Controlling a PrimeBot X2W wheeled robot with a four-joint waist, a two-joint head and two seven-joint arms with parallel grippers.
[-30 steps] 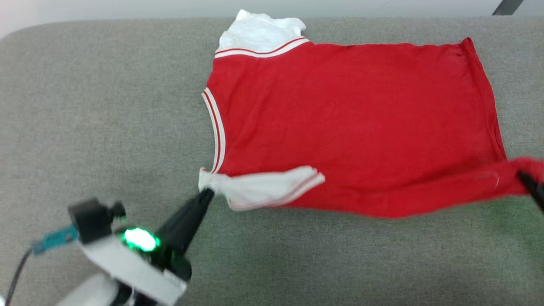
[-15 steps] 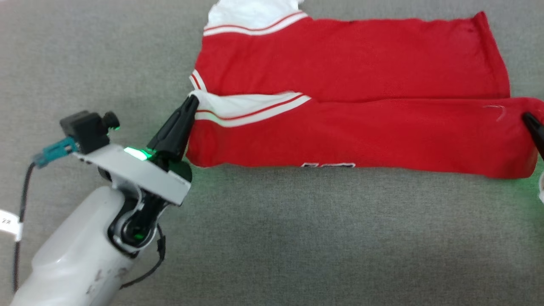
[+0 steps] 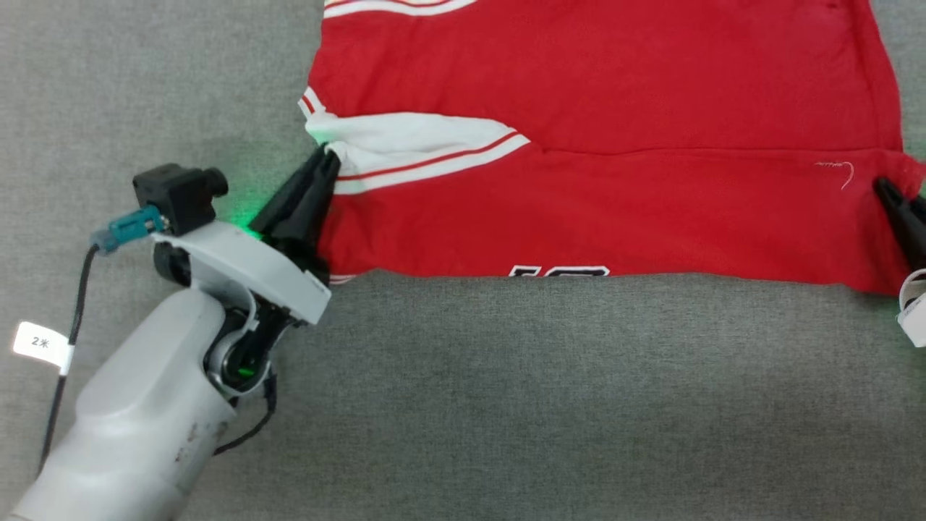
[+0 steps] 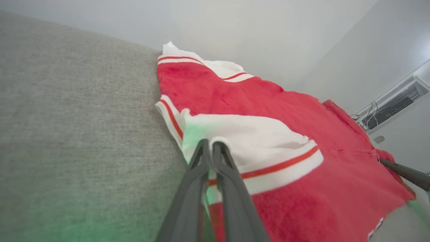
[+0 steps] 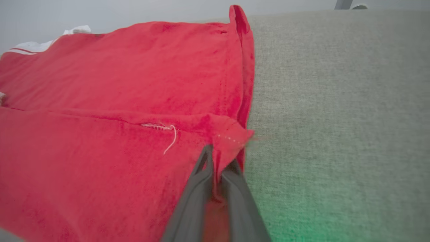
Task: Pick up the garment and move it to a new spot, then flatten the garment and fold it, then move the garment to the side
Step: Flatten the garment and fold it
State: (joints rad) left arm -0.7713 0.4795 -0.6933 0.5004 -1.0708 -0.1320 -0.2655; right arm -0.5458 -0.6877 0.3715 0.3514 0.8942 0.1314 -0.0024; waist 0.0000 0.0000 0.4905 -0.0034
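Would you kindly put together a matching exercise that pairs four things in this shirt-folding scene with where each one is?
Things:
1. left gripper
2. right gripper
3. loose white thread
4. printed graphic

Places:
A. at the near folded edge of the garment
B. at the white sleeve
C. at the red hem corner
D. on red cloth, a little in from that corner

Pairs: 1-B, 2-C, 3-D, 4-A

left hand point(image 3: 328, 155): fingers point(image 4: 193, 188) pinched, narrow slit; pale forearm point(image 3: 130, 420) lower left | right hand point(image 3: 881, 187): fingers pinched, right edge
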